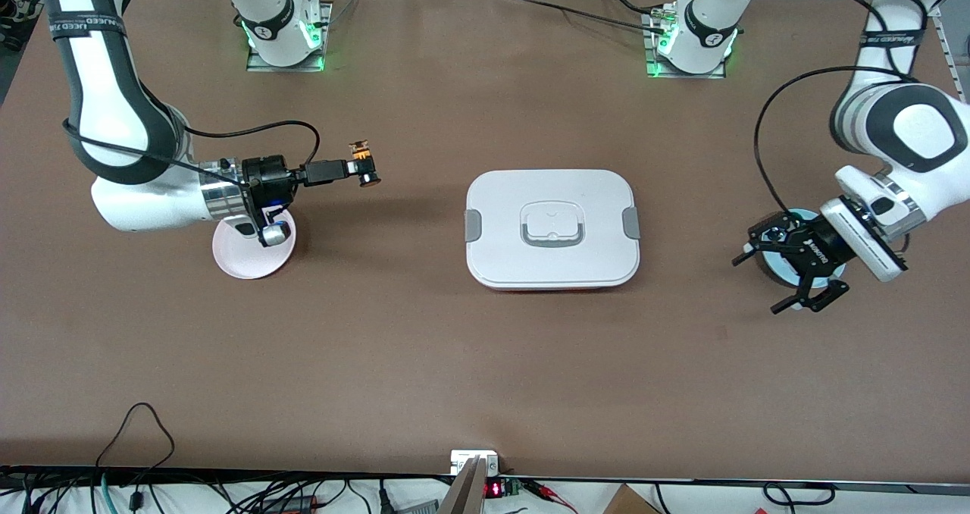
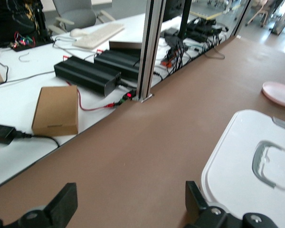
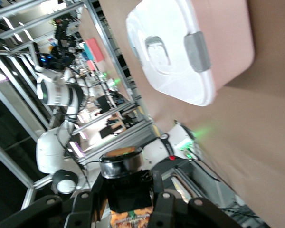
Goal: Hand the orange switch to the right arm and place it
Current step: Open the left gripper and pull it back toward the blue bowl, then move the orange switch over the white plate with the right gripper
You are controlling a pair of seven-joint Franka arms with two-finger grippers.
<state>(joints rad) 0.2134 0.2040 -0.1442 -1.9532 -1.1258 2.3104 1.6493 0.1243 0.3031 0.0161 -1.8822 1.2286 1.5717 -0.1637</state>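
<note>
Orange switch [image 1: 366, 164] clamped between right gripper [image 1: 356, 168] fingers

The brown table top [image 1: 424, 362] is matt and faintly textured. At frame centre, the white rectangular lidded box [image 1: 552, 230] looks like smooth, semi-gloss plastic with grey matt clips. The round pink plate [image 1: 242, 260] is smooth and glossy. The right arm [image 1: 151, 195] has glossy white shells and a polished silver metal wrist ring.
</note>
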